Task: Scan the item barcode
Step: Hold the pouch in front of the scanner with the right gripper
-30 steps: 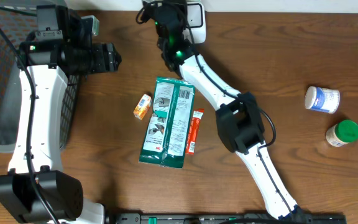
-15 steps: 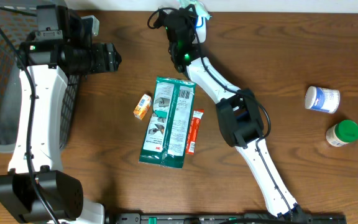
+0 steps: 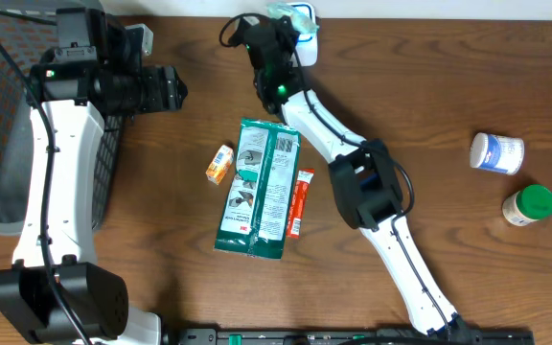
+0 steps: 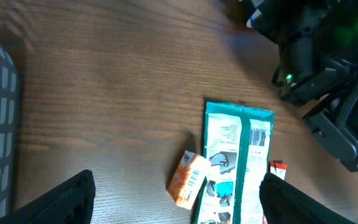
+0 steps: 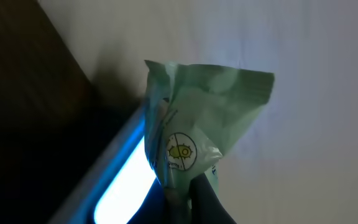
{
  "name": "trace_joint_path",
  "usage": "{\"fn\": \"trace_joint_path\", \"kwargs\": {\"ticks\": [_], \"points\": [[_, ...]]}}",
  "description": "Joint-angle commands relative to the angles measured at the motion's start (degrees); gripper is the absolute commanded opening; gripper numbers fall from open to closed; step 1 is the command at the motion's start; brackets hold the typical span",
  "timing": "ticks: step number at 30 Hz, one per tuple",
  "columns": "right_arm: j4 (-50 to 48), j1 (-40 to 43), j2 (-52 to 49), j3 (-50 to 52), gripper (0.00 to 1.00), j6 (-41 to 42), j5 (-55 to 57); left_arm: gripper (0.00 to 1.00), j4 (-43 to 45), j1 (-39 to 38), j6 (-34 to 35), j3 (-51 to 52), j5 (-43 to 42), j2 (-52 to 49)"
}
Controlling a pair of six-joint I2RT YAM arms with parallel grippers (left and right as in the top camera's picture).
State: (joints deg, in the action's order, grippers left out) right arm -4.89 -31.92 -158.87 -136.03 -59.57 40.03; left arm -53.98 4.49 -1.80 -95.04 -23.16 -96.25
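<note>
the right end effector (image 5: 190, 200) has swung its pinched green packet (image 5: 197, 118) over the scanner (image 3: 309, 43) — rotate slowly till the barcode faces it; left end effector (image 3: 172, 91) gapes open.

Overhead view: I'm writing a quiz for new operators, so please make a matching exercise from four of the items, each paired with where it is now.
Things:
1. orange box
2. red sachet
3. green-lidded jar
4. pale packet

Places:
A. just right of the teal pack
B. pinched in the right jaws, at the top of the view
C. far right, just below the white bottle in the view
D. just left of the teal pack

Pairs: 1-D, 2-A, 3-C, 4-B
</note>
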Motion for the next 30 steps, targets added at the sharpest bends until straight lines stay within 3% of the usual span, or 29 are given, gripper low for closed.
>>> {"fn": "trace_joint_path", "kwargs": {"ticks": [1, 18, 30], "points": [[0.81, -2.03, 0.28, -0.35, 0.01, 2.78, -6.08, 0.80, -0.17, 0.20, -0.96, 0.13, 0.52, 0.11], [0.57, -1.49, 0.28, -0.35, 0.01, 2.45, -6.49, 0.80, -0.17, 0.20, -0.96, 0.13, 0.52, 0.11], [-2.16, 0.00, 0.28, -0.35, 0.01, -7.19, -5.35, 0.80, -0.17, 0.20, -0.96, 0.13, 0.52, 0.11]]}}
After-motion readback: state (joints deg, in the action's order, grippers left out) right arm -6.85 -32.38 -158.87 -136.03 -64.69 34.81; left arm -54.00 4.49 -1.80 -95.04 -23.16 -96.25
